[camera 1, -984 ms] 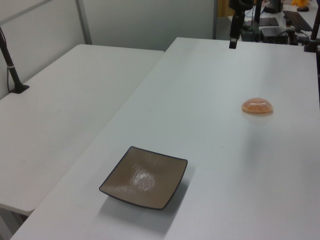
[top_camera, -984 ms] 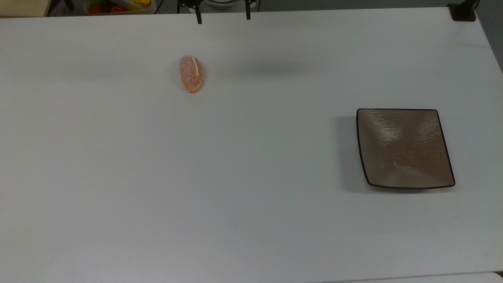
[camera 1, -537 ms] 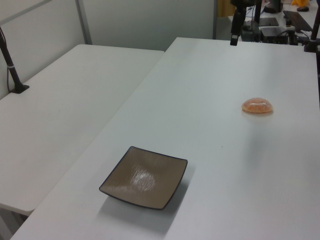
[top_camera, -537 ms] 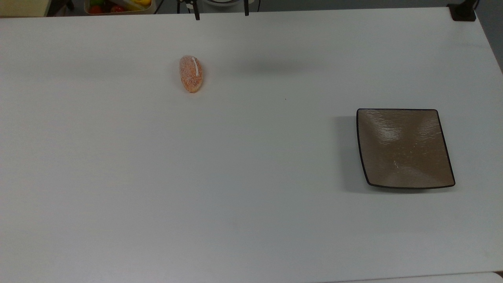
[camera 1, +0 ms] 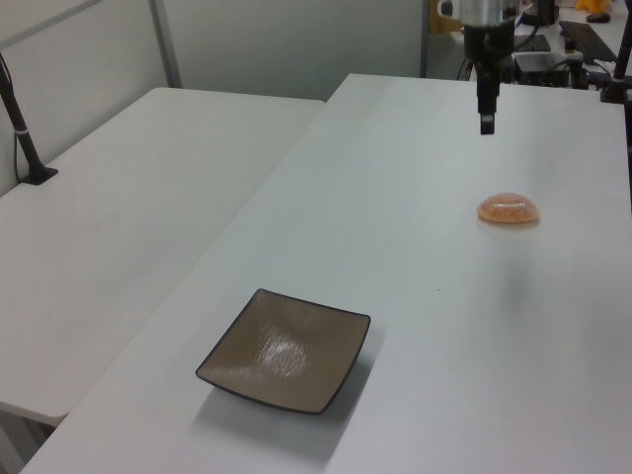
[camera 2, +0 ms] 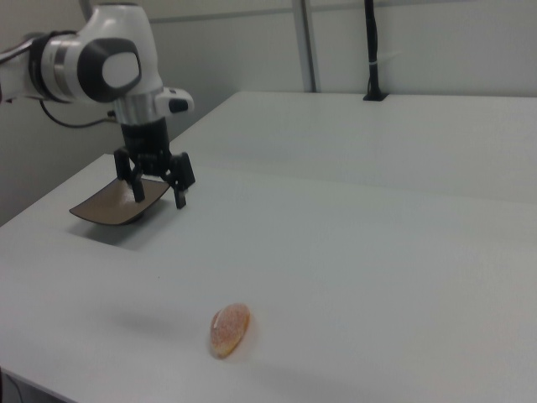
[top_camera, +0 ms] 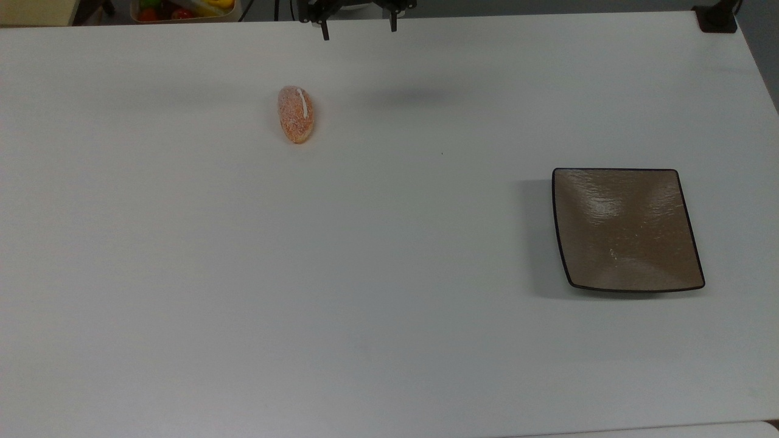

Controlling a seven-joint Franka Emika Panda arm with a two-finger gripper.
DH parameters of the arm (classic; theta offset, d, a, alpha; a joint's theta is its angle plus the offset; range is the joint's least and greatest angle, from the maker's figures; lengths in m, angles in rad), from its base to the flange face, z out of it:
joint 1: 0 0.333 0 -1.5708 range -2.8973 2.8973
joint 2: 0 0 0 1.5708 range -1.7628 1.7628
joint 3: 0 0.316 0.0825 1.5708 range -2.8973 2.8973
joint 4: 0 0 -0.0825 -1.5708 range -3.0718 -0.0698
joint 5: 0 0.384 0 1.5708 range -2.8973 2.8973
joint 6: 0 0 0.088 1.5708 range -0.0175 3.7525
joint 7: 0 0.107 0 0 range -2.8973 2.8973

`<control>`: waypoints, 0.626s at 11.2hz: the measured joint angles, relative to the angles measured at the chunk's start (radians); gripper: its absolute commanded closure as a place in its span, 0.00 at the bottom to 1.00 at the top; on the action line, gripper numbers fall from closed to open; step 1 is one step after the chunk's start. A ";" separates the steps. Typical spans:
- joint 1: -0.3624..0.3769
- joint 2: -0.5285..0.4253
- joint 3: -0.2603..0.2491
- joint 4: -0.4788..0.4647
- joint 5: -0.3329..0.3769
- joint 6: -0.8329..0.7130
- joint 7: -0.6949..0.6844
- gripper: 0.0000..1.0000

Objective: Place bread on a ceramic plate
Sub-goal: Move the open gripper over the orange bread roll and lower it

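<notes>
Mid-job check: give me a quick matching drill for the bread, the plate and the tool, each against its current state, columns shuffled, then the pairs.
Things:
1. bread
2. plate
3. tool

States:
A. open, in the air above the table, holding nothing
B. lying on the bare table, far from the plate
C. brown, square, nothing on it

Pairs: 1-B, 2-C, 3-A

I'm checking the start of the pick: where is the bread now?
The bread lies bare on the table in the top view's upper left, far from the plate at right; the open gripper hovers beyond it.
</notes>
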 measured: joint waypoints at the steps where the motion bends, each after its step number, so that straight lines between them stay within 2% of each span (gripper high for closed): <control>1: 0.000 -0.012 -0.001 -0.046 -0.020 -0.001 -0.006 0.00; 4: -0.002 -0.042 -0.003 -0.191 -0.070 -0.001 -0.013 0.00; 7: -0.024 -0.043 -0.022 -0.280 -0.088 0.062 -0.018 0.00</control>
